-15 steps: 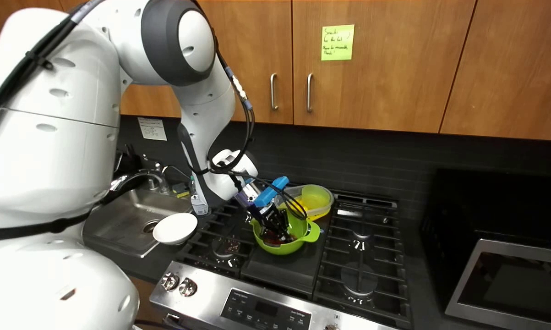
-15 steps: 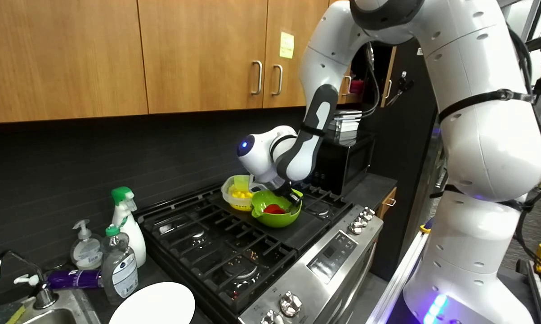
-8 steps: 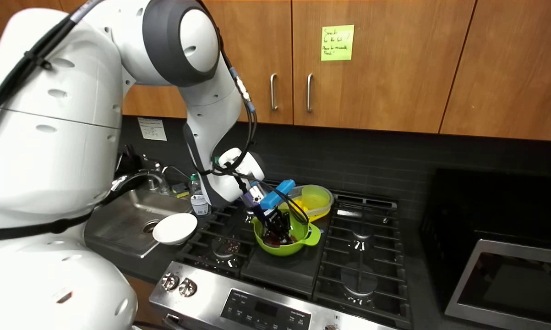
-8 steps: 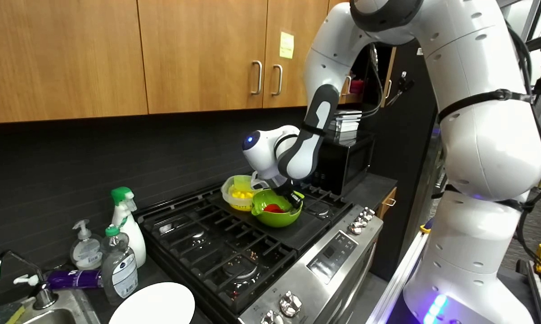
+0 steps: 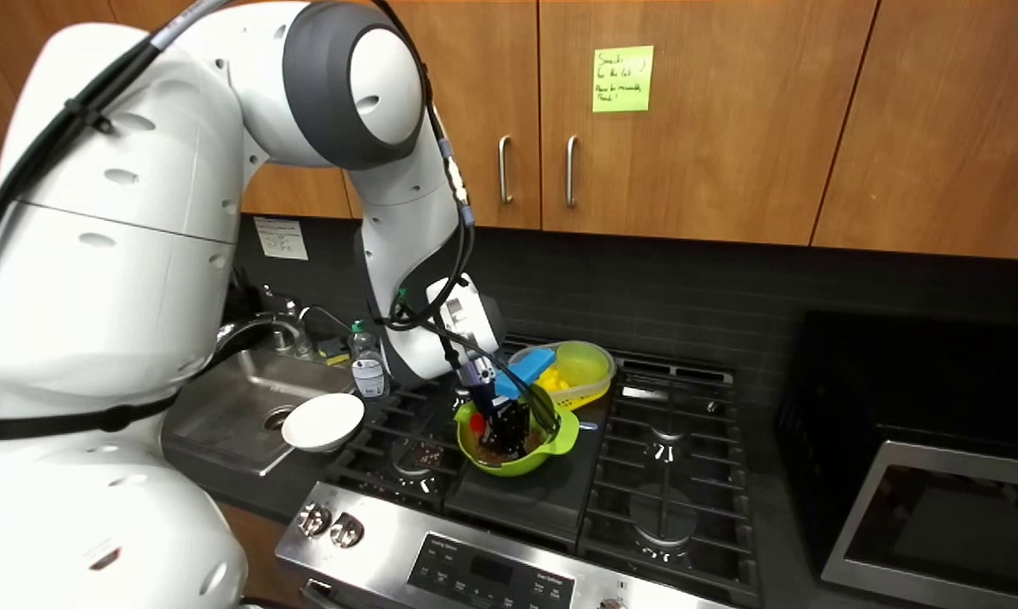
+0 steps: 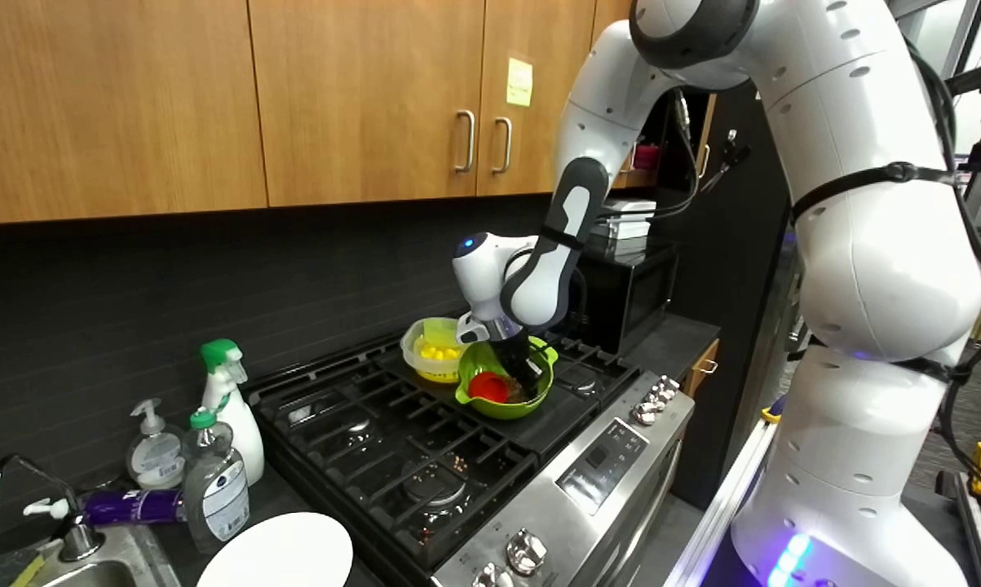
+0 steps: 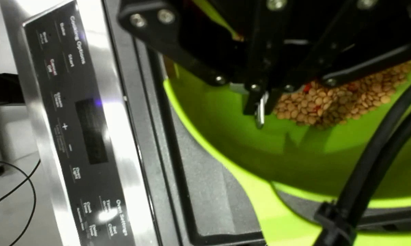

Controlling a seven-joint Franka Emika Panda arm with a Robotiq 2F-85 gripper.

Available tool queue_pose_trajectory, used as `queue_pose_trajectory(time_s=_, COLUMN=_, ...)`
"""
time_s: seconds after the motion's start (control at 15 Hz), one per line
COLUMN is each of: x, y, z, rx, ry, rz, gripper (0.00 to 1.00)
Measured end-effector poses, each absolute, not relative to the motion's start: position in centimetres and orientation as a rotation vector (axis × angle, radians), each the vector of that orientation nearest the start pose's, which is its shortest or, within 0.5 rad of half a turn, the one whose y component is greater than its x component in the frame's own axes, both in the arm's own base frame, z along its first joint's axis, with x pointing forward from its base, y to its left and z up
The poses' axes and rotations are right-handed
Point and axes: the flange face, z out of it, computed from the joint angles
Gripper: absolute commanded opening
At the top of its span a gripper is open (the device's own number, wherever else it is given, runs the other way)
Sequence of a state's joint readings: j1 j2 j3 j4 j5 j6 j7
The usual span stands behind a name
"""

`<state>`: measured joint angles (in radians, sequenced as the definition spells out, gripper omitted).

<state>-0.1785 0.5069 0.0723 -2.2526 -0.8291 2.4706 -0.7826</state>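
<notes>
A lime-green bowl (image 5: 521, 465) with a side handle stands on the stove's dark centre plate; it also shows in an exterior view (image 6: 502, 410) and in the wrist view (image 7: 232, 147). Brown lentils (image 7: 328, 106) with small red bits lie inside it. My black gripper (image 5: 502, 444) reaches down into the bowl, its fingertips (image 7: 258, 102) close together around a thin metal piece (image 7: 261, 118), which looks like a handle end. A red cup (image 6: 488, 387) is tilted in the bowl beside the fingers, mostly hidden in the wrist view. The metal piece seems to belong to it, though the join is hidden.
A clear container (image 5: 589, 387) with yellow contents stands behind the bowl. Loose lentils (image 6: 433, 481) lie around a burner. A white plate (image 6: 282, 554), a dish soap bottle (image 6: 217, 481) and a spray bottle (image 6: 241, 416) stand by the sink. Wooden cabinets (image 5: 695, 127) hang above.
The wrist has moved rightward in the exterior view facing the stove and turned more upright. The red cup has tipped up and shows more. The bowl has shifted slightly.
</notes>
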Motion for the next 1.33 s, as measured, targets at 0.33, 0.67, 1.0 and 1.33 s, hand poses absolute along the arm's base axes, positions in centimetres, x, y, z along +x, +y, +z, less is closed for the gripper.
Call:
queue_pose_trajectory(time_s=0.33, x=49.96, y=-5.40, z=11.73, rx=-2.439, ry=-2.150, rz=0.607, gripper=0.01)
queue_pose_trajectory(time_s=0.67, x=50.11, y=-5.69, z=11.81, rx=-2.362, ry=-2.144, rz=0.554, gripper=0.01)
queue_pose_trajectory(time_s=1.0, x=50.10, y=-5.72, z=11.75, rx=-2.311, ry=-2.134, rz=0.522, gripper=0.01)
queue_pose_trajectory(time_s=1.33, x=50.07, y=-5.91, z=11.67, rx=-2.279, ry=-2.094, rz=0.479, gripper=0.01)
